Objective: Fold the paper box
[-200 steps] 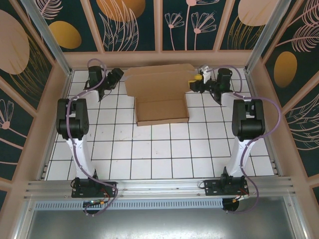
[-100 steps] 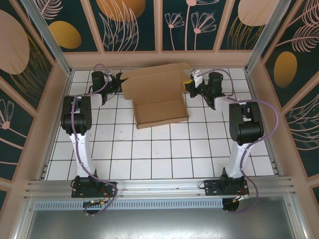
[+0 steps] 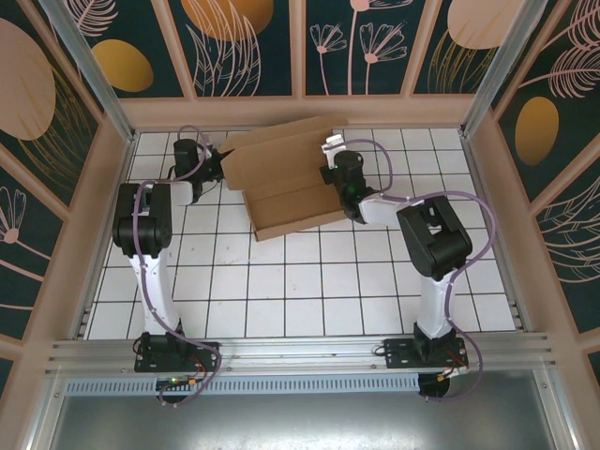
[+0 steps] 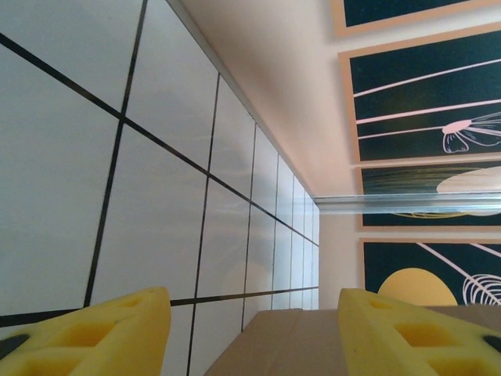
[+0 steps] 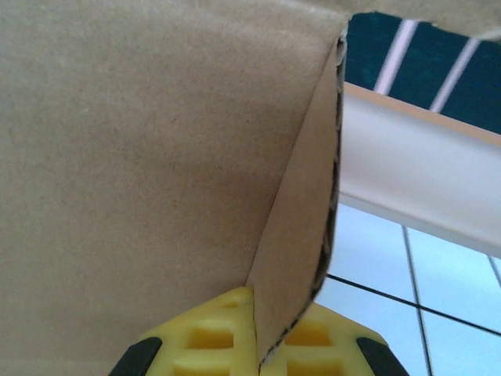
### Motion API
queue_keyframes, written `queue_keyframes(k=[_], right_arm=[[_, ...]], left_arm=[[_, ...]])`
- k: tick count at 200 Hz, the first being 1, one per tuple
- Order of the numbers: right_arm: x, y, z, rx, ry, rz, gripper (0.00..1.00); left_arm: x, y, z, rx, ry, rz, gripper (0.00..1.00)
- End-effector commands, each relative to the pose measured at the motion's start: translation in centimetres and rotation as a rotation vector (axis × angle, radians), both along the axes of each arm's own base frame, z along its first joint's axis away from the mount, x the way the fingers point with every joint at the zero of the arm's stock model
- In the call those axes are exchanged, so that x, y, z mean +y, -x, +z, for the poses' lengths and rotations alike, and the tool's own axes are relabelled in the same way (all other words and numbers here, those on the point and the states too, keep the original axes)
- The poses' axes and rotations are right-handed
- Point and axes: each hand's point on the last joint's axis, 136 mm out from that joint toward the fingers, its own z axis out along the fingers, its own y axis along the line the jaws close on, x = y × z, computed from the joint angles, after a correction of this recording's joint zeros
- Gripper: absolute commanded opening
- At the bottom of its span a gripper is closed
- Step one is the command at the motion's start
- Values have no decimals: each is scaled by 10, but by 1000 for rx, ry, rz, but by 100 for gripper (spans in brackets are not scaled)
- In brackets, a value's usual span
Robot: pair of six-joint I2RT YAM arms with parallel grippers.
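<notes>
Top camera looks down from above and behind; both wrist cameras sit low, close against the paper box.

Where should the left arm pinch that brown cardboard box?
Probably the thin left edge of the paper box, coming from the left. That edge shows between the yellow fingers of the open left tool, and a thin sheet suits a pinch. The right tool clamps a flap on the opposite side.
</notes>
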Motion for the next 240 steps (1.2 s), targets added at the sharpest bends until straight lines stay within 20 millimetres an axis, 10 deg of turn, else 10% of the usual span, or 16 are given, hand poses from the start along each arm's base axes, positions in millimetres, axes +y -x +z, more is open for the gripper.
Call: queue_keyframes(k=[1, 84, 164, 202, 240], right_arm=[[-33, -4, -20, 28, 55, -254, 0], [-14, 16, 3, -36, 37, -120, 0], [-36, 53, 15, -79, -25, 166, 0], [-32, 60, 14, -68, -59, 218, 0], [-28, 63, 10, -51, -76, 255, 0]], left_arm=[[-4, 3, 27, -67, -2, 7, 58], [22, 18, 47, -90, -195, 80, 64], [82, 81, 127, -410, -685, 259, 71], [72, 140, 162, -822, -725, 310, 76], [34, 131, 121, -902, -931, -37, 67]])
